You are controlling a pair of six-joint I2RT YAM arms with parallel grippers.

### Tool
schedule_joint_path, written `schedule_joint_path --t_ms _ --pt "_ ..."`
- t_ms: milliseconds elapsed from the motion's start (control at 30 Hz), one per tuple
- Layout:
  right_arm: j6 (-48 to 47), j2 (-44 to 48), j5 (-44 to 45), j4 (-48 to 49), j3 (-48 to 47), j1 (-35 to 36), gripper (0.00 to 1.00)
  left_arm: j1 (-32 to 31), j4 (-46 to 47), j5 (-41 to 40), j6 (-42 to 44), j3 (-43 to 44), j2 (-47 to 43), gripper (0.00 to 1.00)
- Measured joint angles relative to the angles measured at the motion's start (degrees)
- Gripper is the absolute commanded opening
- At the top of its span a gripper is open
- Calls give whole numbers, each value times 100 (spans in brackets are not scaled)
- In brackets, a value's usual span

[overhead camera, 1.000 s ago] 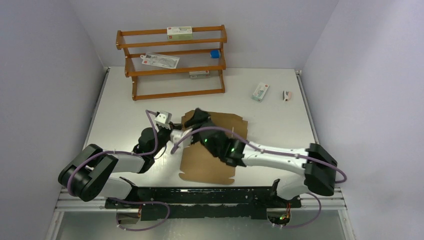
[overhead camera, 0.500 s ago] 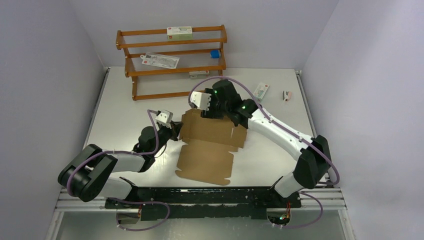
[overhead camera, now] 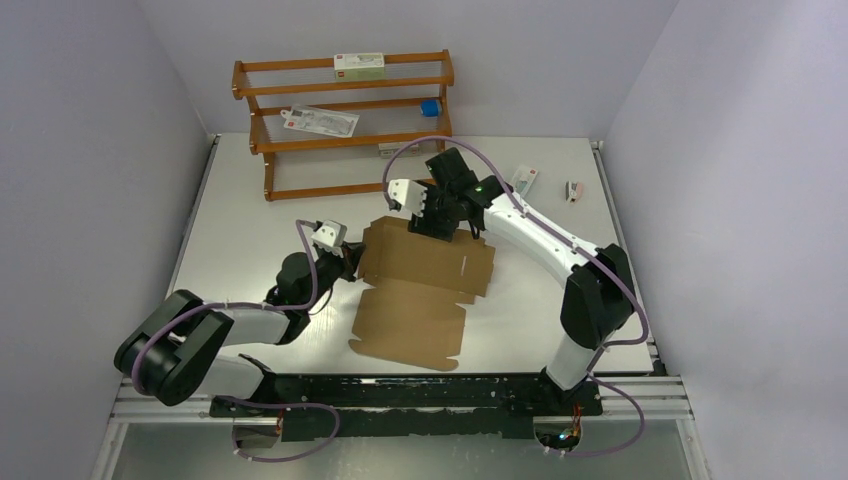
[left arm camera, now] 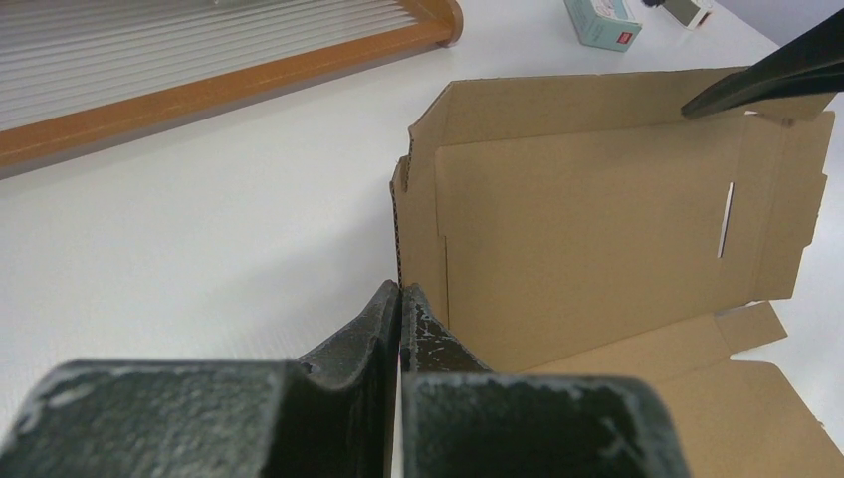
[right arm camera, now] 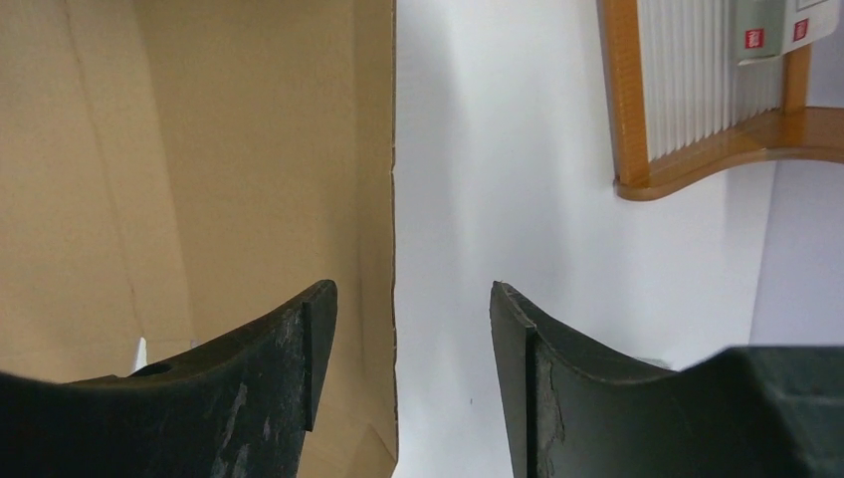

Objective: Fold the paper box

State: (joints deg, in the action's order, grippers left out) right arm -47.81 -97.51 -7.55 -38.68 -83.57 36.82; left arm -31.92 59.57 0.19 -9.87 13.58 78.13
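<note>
R pincer [right arm camera: 408, 294] edged back, open astride paper box [overhead camera: 425, 265]; L pincer [left arm camera: 400, 291] clamps it.

Orange-brown wooden 3-tier rack [overhead camera: 355, 187] is standing nr far-left corner of worktop, carrying white-and-green printed carton [overhead camera: 358, 65] on top tier, flat white packet [overhead camera: 320, 121] + small blue obj [overhead camera: 430, 108] on mid tier. Second white-and-green carton [overhead camera: 520, 183] is lying nr far-right corner, small grey item [overhead camera: 574, 190] sitting near it.
</note>
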Motion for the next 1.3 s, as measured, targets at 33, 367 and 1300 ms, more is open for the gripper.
schedule_joint_path --t_ms 33,367,1300 --pt "-7 -39 -20 -7 0 -24 61 0 0 0 4 0 -22 5" --pt "-131 -118 -197 -48 0 -162 52 0 0 0 9 0 -44 5" --pt "-927 802 1200 1134 1482 354 0 0 590 35 39 590 946 5"
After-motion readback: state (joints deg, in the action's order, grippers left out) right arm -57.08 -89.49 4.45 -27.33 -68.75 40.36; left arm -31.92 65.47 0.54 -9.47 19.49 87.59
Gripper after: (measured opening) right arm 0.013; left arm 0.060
